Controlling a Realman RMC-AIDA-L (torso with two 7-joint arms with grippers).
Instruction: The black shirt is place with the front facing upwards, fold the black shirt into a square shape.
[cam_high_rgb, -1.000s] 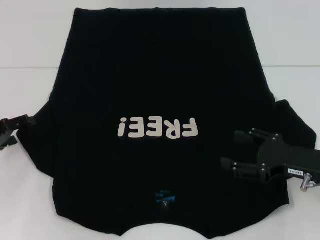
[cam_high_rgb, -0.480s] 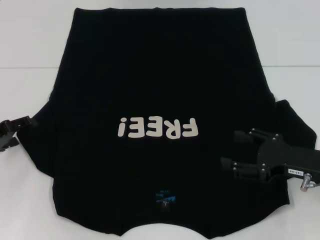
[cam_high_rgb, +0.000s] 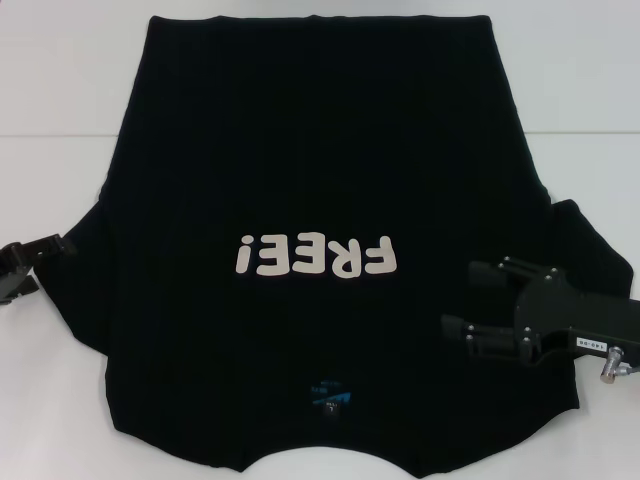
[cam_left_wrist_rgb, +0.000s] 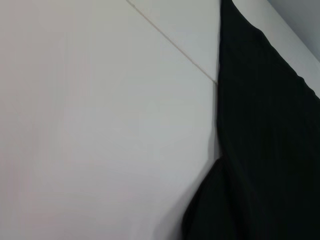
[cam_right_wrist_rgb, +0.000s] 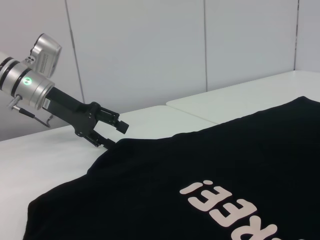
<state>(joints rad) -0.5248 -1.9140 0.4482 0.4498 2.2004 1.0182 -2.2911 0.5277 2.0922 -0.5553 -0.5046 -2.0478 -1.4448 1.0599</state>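
Note:
The black shirt (cam_high_rgb: 300, 150) lies spread flat on the white table (cam_high_rgb: 60, 100), front up. Its white "FREE!" lettering (cam_high_rgb: 315, 257) reads upside down in the head view, and the blue neck label (cam_high_rgb: 330, 393) is at the near edge. My right gripper (cam_high_rgb: 472, 298) is open over the shirt's right side, near the right sleeve. My left gripper (cam_high_rgb: 40, 268) is open at the left sleeve's edge, one finger over the sleeve and the other over bare table. The right wrist view shows the left gripper (cam_right_wrist_rgb: 114, 134) open at the cloth's edge. In the left wrist view only the shirt (cam_left_wrist_rgb: 265, 125) and the table show.
A seam (cam_high_rgb: 50, 135) runs across the white table behind the sleeves. Bare table lies to the left and right of the shirt. Pale wall panels (cam_right_wrist_rgb: 150, 45) stand beyond the table's far side in the right wrist view.
My left gripper has stayed in place at the left sleeve. The right gripper and the shirt have not moved.

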